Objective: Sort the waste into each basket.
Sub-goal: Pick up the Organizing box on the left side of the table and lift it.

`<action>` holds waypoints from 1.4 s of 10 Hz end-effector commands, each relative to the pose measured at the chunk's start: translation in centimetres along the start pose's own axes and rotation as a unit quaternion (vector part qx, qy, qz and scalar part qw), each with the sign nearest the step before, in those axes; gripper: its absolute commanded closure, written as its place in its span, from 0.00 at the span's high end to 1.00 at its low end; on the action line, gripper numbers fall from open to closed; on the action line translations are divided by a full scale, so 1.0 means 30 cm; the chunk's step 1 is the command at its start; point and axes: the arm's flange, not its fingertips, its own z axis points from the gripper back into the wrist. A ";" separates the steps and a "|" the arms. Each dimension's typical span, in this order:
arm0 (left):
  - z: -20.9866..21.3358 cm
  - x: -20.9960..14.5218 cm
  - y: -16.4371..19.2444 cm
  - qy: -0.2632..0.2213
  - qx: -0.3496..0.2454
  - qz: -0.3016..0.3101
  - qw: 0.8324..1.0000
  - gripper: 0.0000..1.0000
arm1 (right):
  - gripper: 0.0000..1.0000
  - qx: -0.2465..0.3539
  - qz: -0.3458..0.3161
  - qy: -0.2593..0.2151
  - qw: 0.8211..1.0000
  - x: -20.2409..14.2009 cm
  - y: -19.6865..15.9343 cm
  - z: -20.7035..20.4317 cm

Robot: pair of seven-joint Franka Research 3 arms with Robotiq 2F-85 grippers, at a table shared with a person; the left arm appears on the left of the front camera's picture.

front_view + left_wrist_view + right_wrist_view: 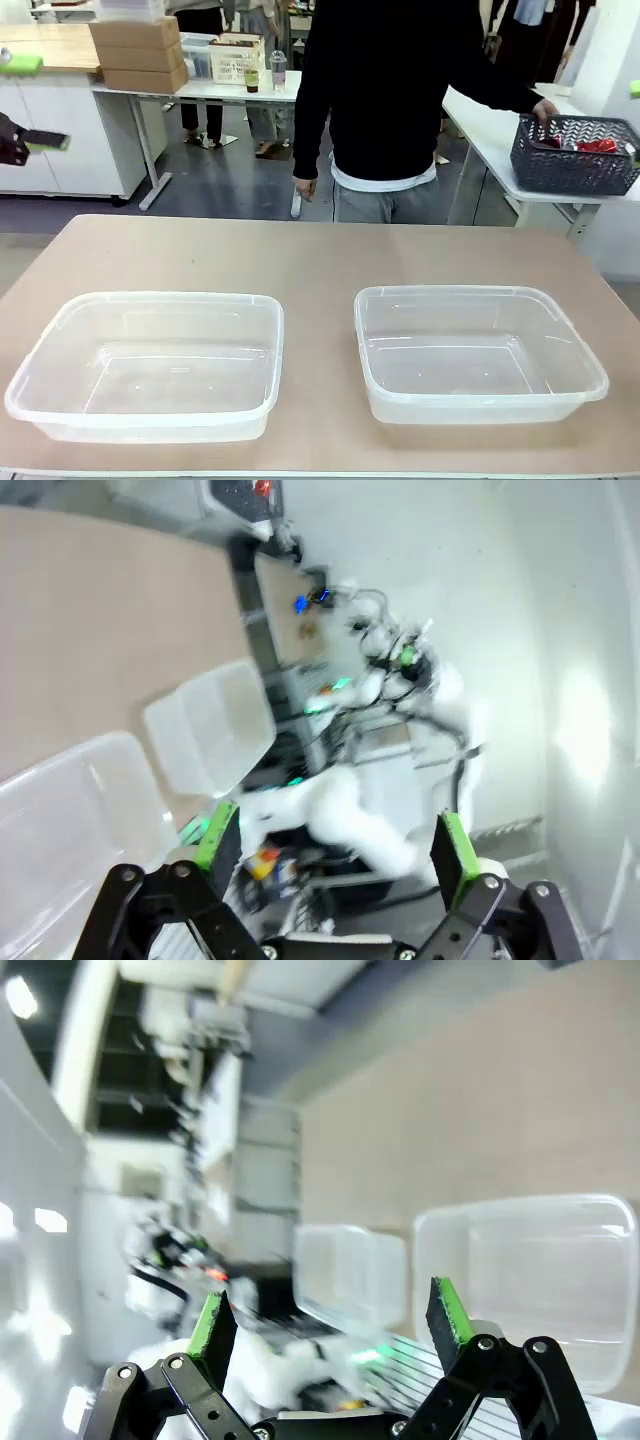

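- The step in hand, as I judge it, is the very start: no piece lies on the tan wooden desk (320,250), so the arms should hold off until something is set down or offered.
- The right-hand clear rectangular plastic tub (452,291) is the marker here. The left-hand clear plastic tub (150,297) sits to its left on the same desk, with a bare strip between them. Both are empty.
- The waste — small red metal cans (598,146) — lies in a dark grey lattice-walled basket (570,172) on a white side table (485,125), beyond the right tub and off to its right. I cannot tell whether clear bottles lie among the cans.
- A person in a black top stands beyond the right tub, one hand (545,107) at the lattice basket's rim.
- The left jaws are released, green pads (222,832) spread wide with nothing between them. They hang high, off to the left of the right tub.
- The right jaws are likewise released and bare, green pads (445,1310) wide apart, raised above the right tub's level.
- So the cans are well apart from both sets of jaws — nearer the right arm's side.
- To do it well, settle one tub per material first. Take each can across its round body with the pads square to it. Lower it into the tub rather than dropping it, since such light tubs may skid.
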 end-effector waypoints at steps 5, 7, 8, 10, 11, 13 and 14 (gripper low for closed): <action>0.000 0.000 0.000 0.000 0.000 0.000 1.000 1.00 | 1.00 0.000 0.000 0.000 1.000 0.000 0.000 0.000; 0.000 0.000 0.000 0.000 0.000 0.000 1.000 1.00 | 1.00 0.000 0.000 0.000 1.000 0.000 0.000 0.000; 0.000 0.000 0.000 0.000 0.000 0.000 1.000 1.00 | 1.00 0.000 0.000 0.000 1.000 0.000 0.000 0.000; 0.000 0.000 0.000 0.000 0.000 0.000 1.000 1.00 | 1.00 0.000 0.000 0.000 1.000 0.000 0.000 0.000; 0.000 0.000 0.000 0.000 0.000 0.000 1.000 1.00 | 1.00 0.000 0.000 0.000 1.000 0.000 0.000 0.000; 0.005 -0.011 0.004 0.001 0.013 0.013 1.000 1.00 | 1.00 -0.011 -0.008 -0.001 1.000 -0.009 -0.007 0.005; -0.015 0.006 -0.019 0.046 0.124 0.018 0.991 1.00 | 1.00 -0.066 -0.022 0.019 0.997 -0.035 0.084 -0.154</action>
